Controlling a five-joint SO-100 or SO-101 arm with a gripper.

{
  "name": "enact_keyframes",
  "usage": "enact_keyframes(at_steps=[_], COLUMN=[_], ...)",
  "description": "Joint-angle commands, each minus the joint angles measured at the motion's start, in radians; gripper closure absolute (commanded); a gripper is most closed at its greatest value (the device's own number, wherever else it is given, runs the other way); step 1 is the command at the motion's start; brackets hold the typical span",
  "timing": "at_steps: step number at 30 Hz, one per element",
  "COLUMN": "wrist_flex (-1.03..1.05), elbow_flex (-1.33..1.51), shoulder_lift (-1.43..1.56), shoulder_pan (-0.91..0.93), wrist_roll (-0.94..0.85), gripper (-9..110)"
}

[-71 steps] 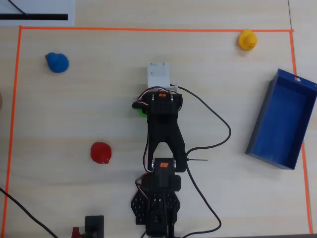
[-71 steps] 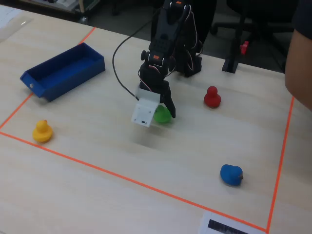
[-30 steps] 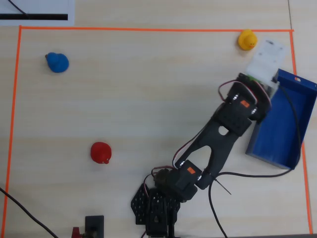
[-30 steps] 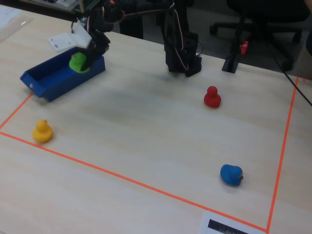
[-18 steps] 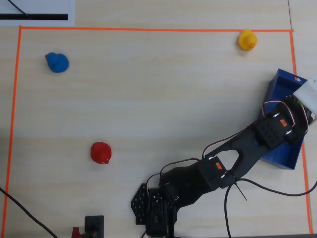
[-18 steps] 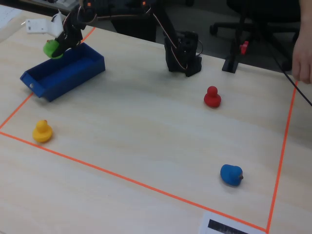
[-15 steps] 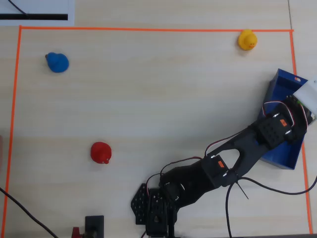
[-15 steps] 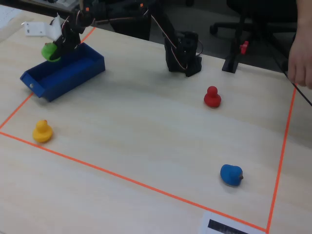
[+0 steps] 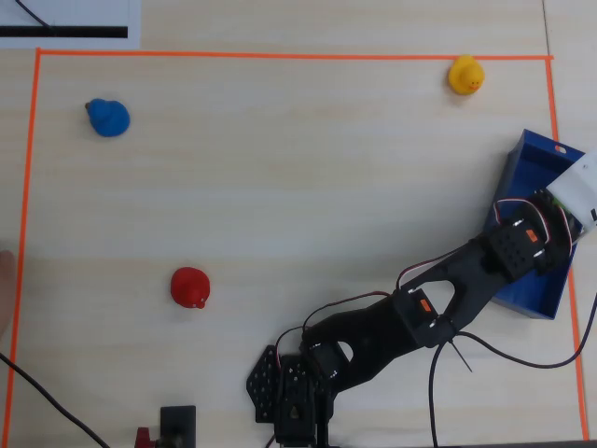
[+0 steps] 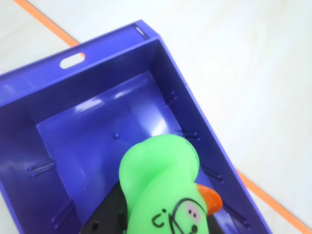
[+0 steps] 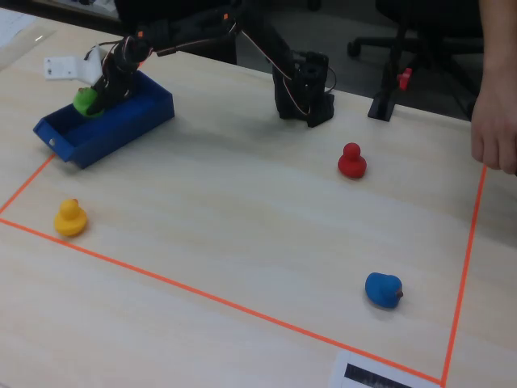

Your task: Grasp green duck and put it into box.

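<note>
My claw [image 11: 90,100] grips the green duck [image 10: 163,192] above the box [image 11: 121,121]. The box sits near the worktop's [image 11: 242,234] left edge in the fixed view.

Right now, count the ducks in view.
4. Green duck in the end effector over the box; yellow, red and blue on the table.

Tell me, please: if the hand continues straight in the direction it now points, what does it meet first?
Probably the floor of the box. The hand holds the green duck over the box's open inside, pointing down into it; depth is unclear.
</note>
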Motion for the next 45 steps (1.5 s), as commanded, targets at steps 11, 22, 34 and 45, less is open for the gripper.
enact_keyframes(at_steps=[11,22,34,45], wrist_flex=[-0.095,-0.023,0.193,0.549], elbow_flex=[0.106,0.051,-0.167,0.661], shoulder_lift=[0.078,0.107,0.345,1.081], shoulder_pan=[-0.055,-0.055,-0.163,-0.476], wrist_roll=[-0.018,0.006,0.360,0.285], gripper=[80,71,97,101])
